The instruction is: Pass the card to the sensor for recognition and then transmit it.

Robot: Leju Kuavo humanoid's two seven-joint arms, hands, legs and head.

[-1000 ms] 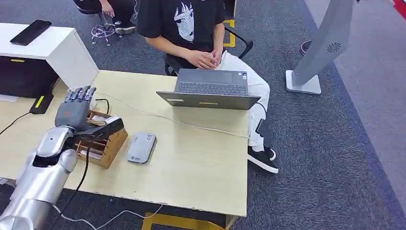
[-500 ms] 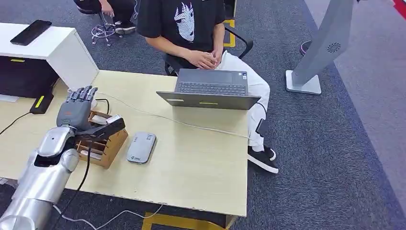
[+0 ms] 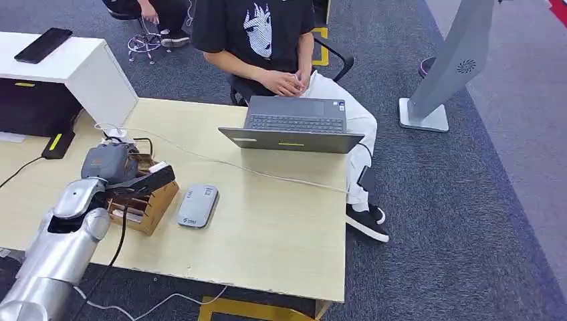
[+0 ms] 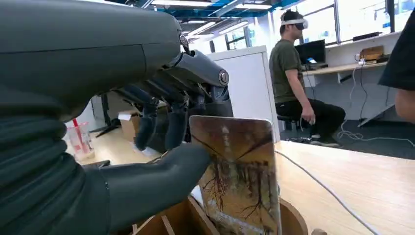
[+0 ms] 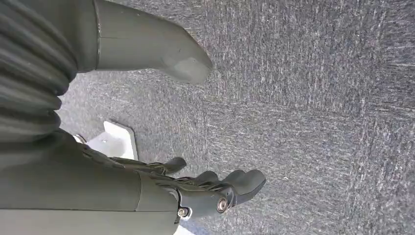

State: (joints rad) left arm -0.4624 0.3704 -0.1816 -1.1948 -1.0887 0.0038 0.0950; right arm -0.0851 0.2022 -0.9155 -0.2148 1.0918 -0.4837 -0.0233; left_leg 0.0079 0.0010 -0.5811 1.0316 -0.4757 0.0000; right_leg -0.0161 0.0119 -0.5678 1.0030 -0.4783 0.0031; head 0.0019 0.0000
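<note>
Left hand (image 4: 161,147) pinched card (image 4: 237,181) in box (image 3: 144,204); right hand (image 5: 195,191) hung empty, fingers apart. Advice: lift straight, then right to sensor (image 3: 198,206).

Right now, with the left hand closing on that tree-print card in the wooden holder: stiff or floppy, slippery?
Tree-print card stands upright with straight edges in the wooden holder, so probably stiff and light. Its face looks glossy, so it may slip against the left hand thumb.
</note>
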